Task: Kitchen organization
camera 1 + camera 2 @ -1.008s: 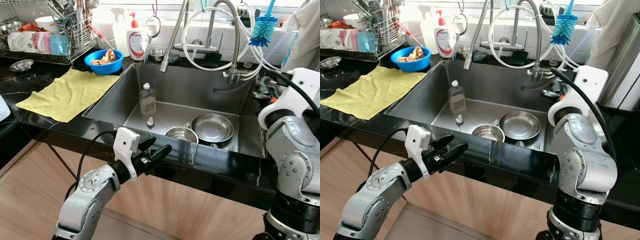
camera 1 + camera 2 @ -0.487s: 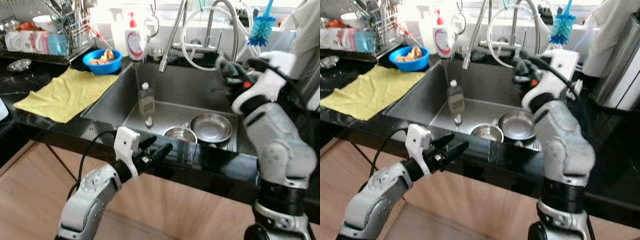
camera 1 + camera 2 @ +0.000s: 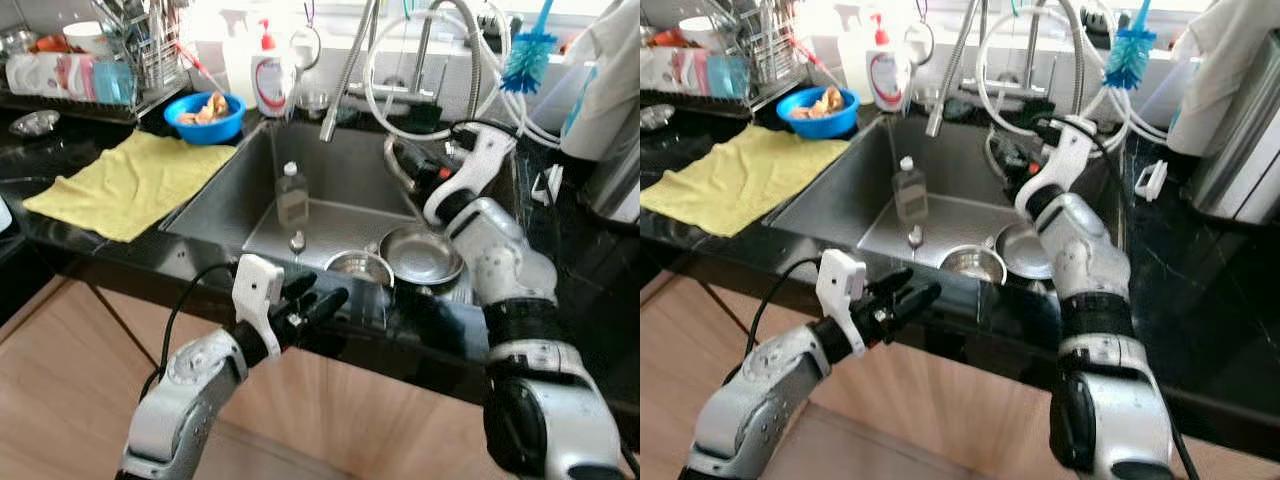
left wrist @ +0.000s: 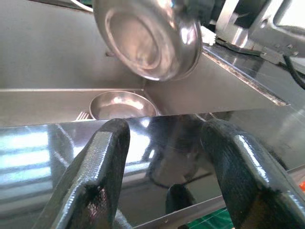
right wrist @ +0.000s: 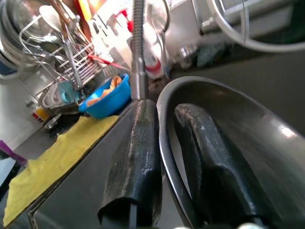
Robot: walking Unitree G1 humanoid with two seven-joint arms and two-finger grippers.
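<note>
Pinched tight over the rim of a steel bowl [image 4: 147, 40], the right gripper [image 5: 164, 157] has one black finger outside the wall and the other inside, and it carries the bowl tilted on its side above the sink [image 3: 225, 205], up near the back wall and below the spring-neck faucet [image 3: 345, 75]. From the left wrist view the bowl's rounded underside faces out, hanging over the basin. The left gripper [image 3: 318, 298] hangs in front of the glossy black counter edge [image 3: 130, 262], its two fingers spread wide with nothing between them. Down on the sink floor sit a small steel bowl [image 3: 358, 267] and, just beside it toward the right, a wider steel plate [image 3: 420, 255], with fork tines showing near them in the left wrist view. A clear bottle [image 3: 292, 196] stands upright at the left side of the basin, with a spoon [image 3: 297, 242] lying just in front of it. On the counter to the left lies a yellow cloth [image 3: 125, 186], and behind it a blue bowl [image 3: 206, 116] holding scraps, next to a dish rack [image 3: 110, 60]. A soap dispenser [image 3: 270, 80] stands at the sink's back corner, and a blue bottle brush [image 3: 524, 60] hangs at the far right.
</note>
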